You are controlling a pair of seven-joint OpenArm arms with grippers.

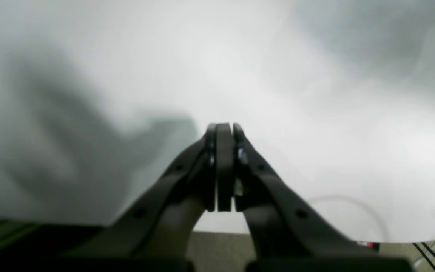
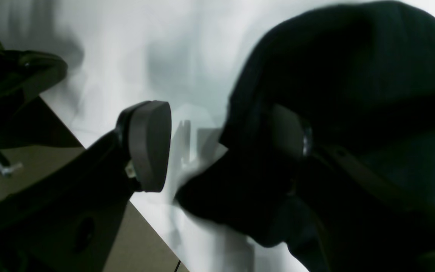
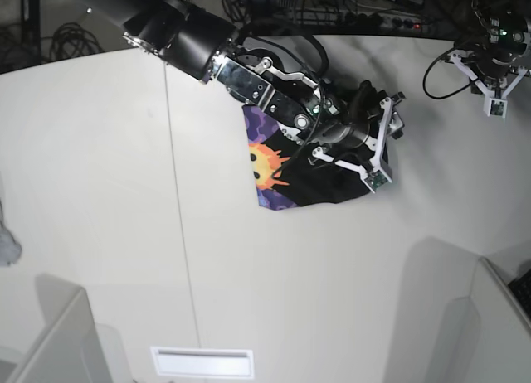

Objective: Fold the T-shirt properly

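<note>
The black T-shirt (image 3: 319, 184) lies bunched in the middle of the white table (image 3: 99, 151), its purple print with an orange-yellow sun face (image 3: 265, 164) turned up at the left edge. My right gripper (image 3: 384, 144) hovers over the shirt's right side and is open. In the right wrist view the right gripper (image 2: 219, 139) has one grey pad (image 2: 149, 145) over bare table. Its other finger (image 2: 289, 132) rests against the dark T-shirt (image 2: 353, 68). Nothing is pinched. My left gripper (image 1: 224, 130) is shut and empty above bare table, seen at the far right corner (image 3: 496, 101) in the base view.
A small grey cloth scrap (image 3: 7, 244) lies at the table's left edge. White box-like walls stand at the near left (image 3: 50, 333) and near right (image 3: 481, 317). A white slot plate (image 3: 202, 362) sits at the front. Cables run behind the far edge.
</note>
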